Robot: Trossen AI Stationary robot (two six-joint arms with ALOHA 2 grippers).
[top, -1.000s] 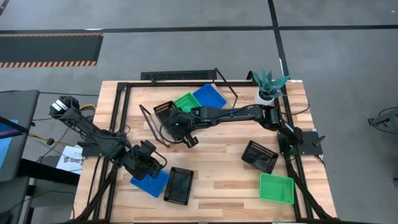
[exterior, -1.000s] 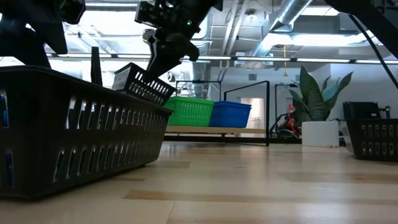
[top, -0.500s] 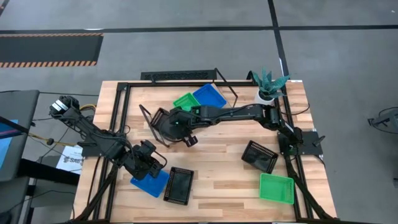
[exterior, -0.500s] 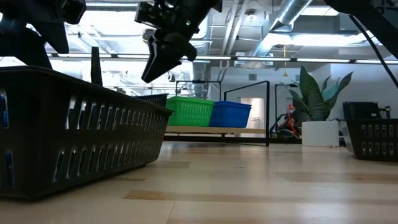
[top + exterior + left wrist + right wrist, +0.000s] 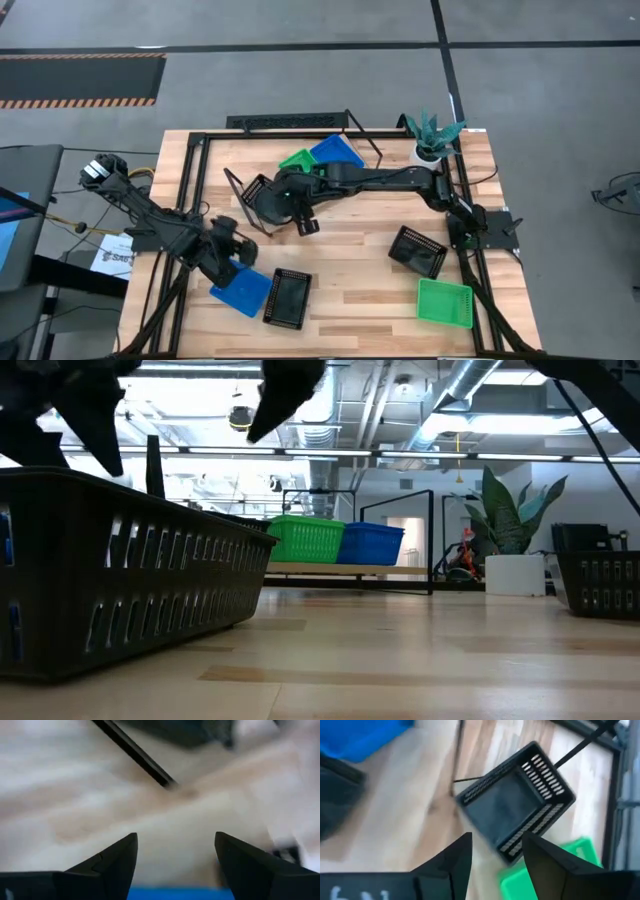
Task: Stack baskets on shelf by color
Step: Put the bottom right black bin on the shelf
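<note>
The shelf (image 5: 340, 568) stands at the table's far middle. A green basket (image 5: 296, 160) and a blue basket (image 5: 336, 151) sit on it, and a black basket (image 5: 515, 815) lies flat at its left end. My right gripper (image 5: 497, 860) hovers open just above that black basket, touching nothing. My left gripper (image 5: 175, 855) is open above the table at the near left, close beside a blue basket (image 5: 240, 291) that lies on the tabletop. Next to that one rests another black basket (image 5: 288, 298).
A black basket (image 5: 417, 250) and a green basket (image 5: 444, 302) lie on the table's near right. A white plant pot (image 5: 429, 152) stands at the far right corner. Black frame rails (image 5: 190, 180) run along the table's edges. Bare wood lies between shelf and near baskets.
My right gripper has opened and let go of the black basket, then risen. The basket, tilted in the air a second ago, has dropped flat onto the shelf's left end beside the green one. My left gripper has shifted slightly off the blue basket, toward the table's far side.
</note>
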